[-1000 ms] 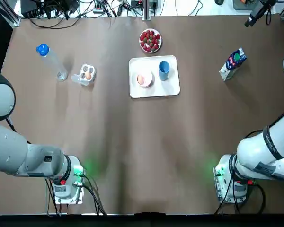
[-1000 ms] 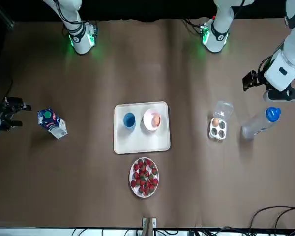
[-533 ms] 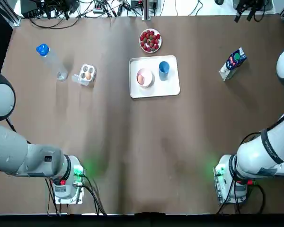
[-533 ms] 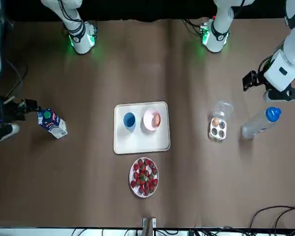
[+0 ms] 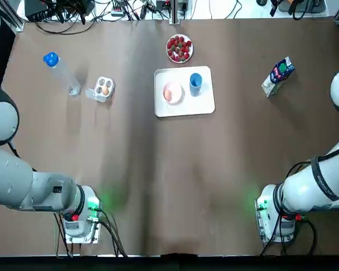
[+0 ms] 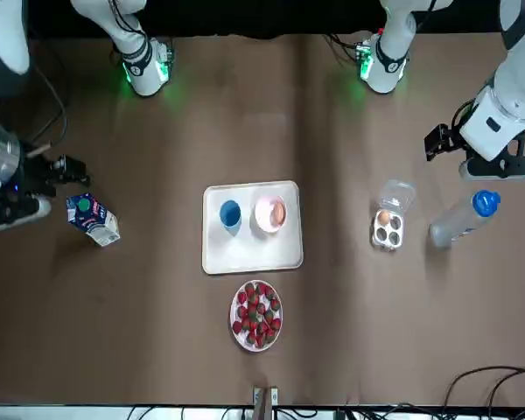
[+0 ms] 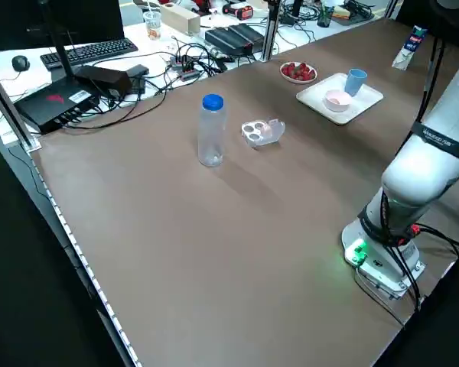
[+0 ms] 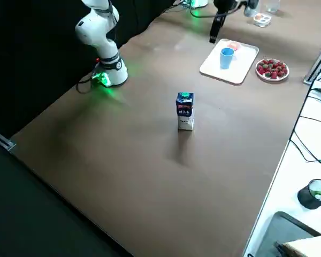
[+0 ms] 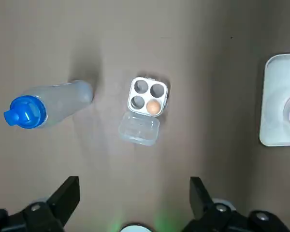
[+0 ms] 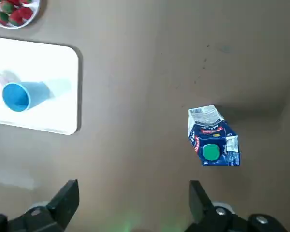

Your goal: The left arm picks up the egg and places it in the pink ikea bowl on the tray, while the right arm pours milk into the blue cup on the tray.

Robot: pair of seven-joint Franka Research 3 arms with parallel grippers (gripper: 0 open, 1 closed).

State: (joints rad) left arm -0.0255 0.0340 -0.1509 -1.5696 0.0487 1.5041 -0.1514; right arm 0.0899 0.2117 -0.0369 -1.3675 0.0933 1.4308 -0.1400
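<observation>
Knocking the upright bottle (image 9: 48, 101) looks the likeliest slip on the left. It stands just beside the open egg box (image 9: 140, 128) and nearer the left pincer (image 9: 134, 186) than the box is, so a wide descent could clip it or shove the light box across the desk (image 5: 158, 169). The one egg (image 9: 153, 107) in the box sits in a corner cell, below that pincer and well apart from it; a hard or off-centre squeeze could crack it or let it roll free. Farther inboard, the pink bowl (image 6: 262, 210) on the tray (image 5: 200, 104) seems to hold an egg-like thing already, so a drop from height could crack both. The milk carton (image 10: 213, 137) stands below the right pincer (image 10: 134, 186), well apart and askew to its fingers. A grip across the corners could twist it, and a fast tip over the narrow blue cup (image 10: 18, 95), just beside the bowl, could spill onto the tray. The left pincer is spread wide and holds nothing; the right pincer is likewise wide apart, empty, touching nothing.
</observation>
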